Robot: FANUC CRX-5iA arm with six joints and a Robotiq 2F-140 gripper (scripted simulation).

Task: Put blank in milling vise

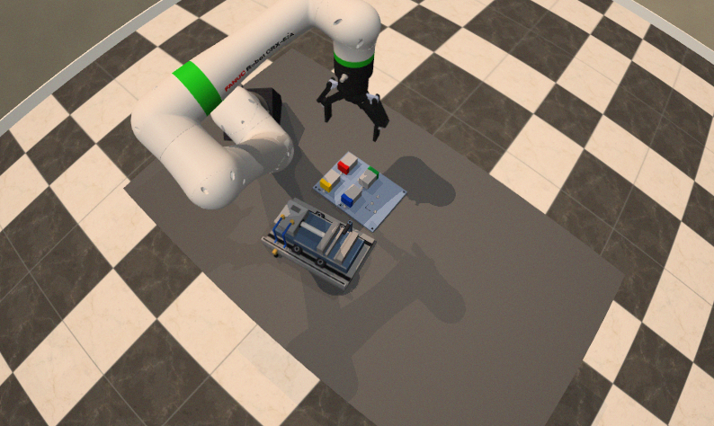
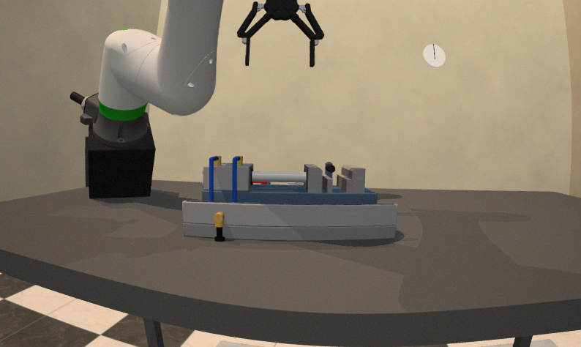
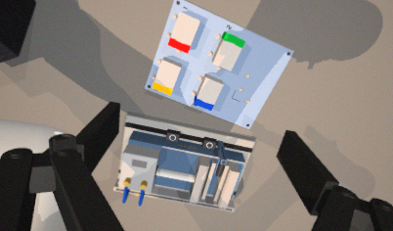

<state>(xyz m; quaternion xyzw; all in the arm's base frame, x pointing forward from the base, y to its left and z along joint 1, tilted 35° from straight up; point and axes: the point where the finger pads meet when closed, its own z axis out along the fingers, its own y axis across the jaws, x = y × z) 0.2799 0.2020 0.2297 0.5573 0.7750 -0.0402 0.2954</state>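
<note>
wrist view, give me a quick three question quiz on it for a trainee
1. True or false: the hand is shut on a block.
2. How many blocks lie on the plate?
3. Multiple choice: which block lies nearest the vise? A) red-ended B) blue-ended C) green-ended

Key:
1. False. The hand is open, holds nothing, and hangs high above the table.
2. Four: the red-ended block, the green-ended block, the yellow-ended block and the blue-ended block.
3. B. The blue-ended block lies on the plate's side toward the vise.
</note>
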